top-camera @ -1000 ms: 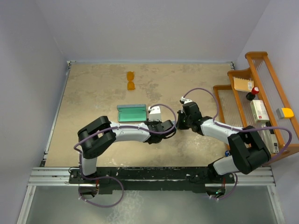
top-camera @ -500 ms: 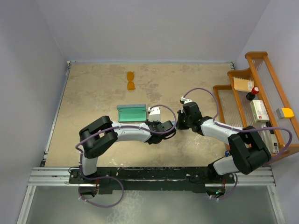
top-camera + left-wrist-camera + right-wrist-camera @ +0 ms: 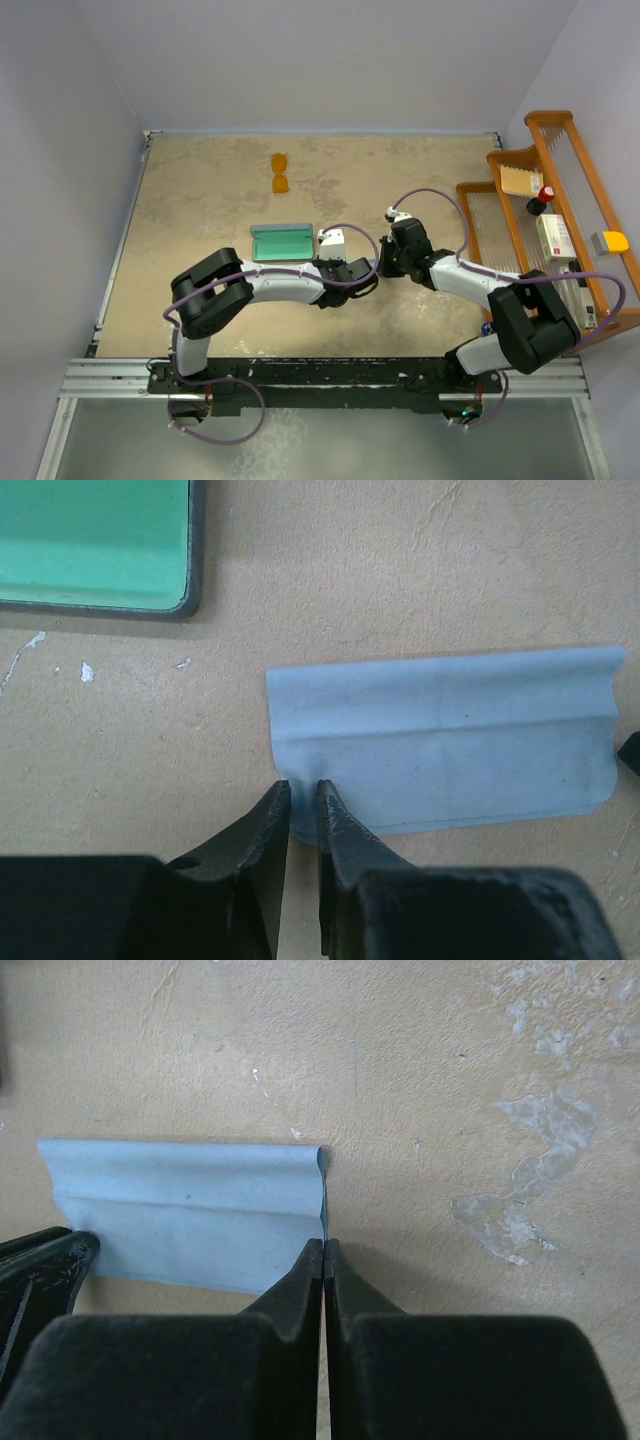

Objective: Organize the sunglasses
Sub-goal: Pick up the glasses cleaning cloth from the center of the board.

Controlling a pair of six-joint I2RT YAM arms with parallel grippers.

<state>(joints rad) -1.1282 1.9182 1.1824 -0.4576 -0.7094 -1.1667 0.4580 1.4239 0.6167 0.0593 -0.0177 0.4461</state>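
On the near side of the open grey case with green lining (image 3: 283, 243), the left gripper (image 3: 303, 792) has narrowed to a sliver's gap astride one corner of the pale blue rectangular cloth (image 3: 450, 740). The right gripper (image 3: 323, 1250) is pressed together on the opposite edge. I judge the cloth gets handled first. From above, the wrists hide it. The small orange-lensed sunglasses (image 3: 281, 174) lie untouched well beyond the case, too small to tell whether they are folded

Open green-lined case (image 3: 281, 243) near flat blue cloth (image 3: 440, 745); wooden rack (image 3: 548, 117) far right.
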